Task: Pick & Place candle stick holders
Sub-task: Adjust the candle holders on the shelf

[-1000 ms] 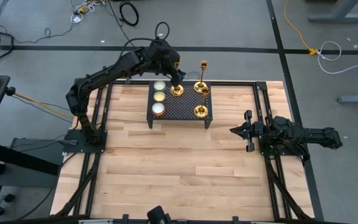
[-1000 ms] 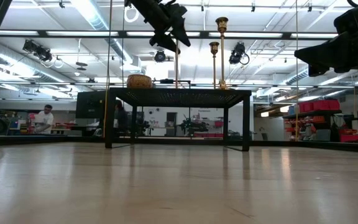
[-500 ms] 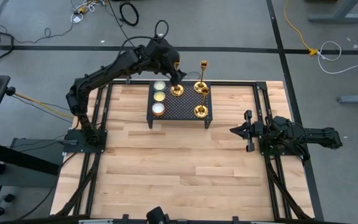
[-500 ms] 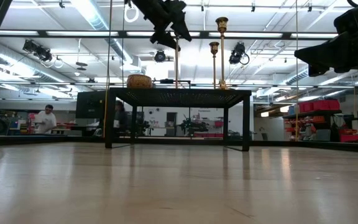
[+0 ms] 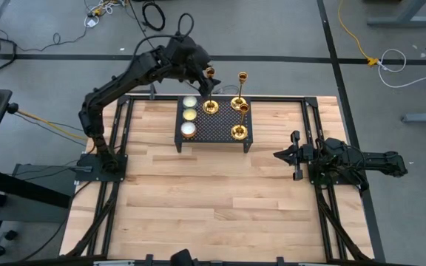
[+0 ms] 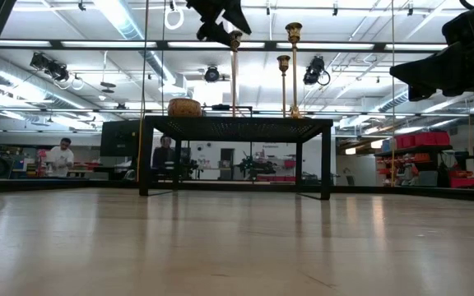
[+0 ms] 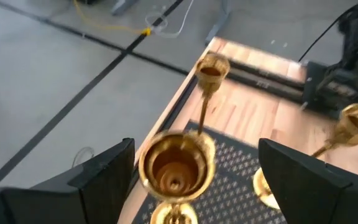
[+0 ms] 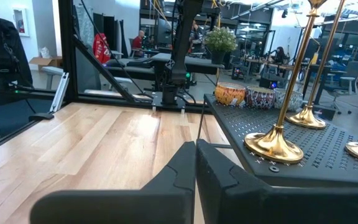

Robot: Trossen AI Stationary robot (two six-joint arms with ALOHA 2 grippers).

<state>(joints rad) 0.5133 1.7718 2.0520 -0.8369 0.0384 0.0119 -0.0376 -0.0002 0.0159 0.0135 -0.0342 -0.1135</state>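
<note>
Since all three shiny brass candle stick holders [image 5: 210, 105] stand upright on the black mesh metal rack [image 5: 224, 131] at the far side of the wooden surface [image 5: 213, 199], placement looks about done. They're rigid, smooth, top-heavy: best gripped on the thin stem, low. Left gripper [image 5: 198, 72] hovers above the leftmost cup, fingers [image 7: 98, 180] spread, holding nothing. Right gripper [image 5: 293, 156] parked at the right edge, fingers closed. Stems hard to make out from overhead.

Three shiny gold candlesticks [image 5: 210, 106] stand upright on a black mesh rack [image 5: 214, 125]: two toward twelve o'clock, one [image 5: 239, 131] toward four o'clock, all apart.
</note>
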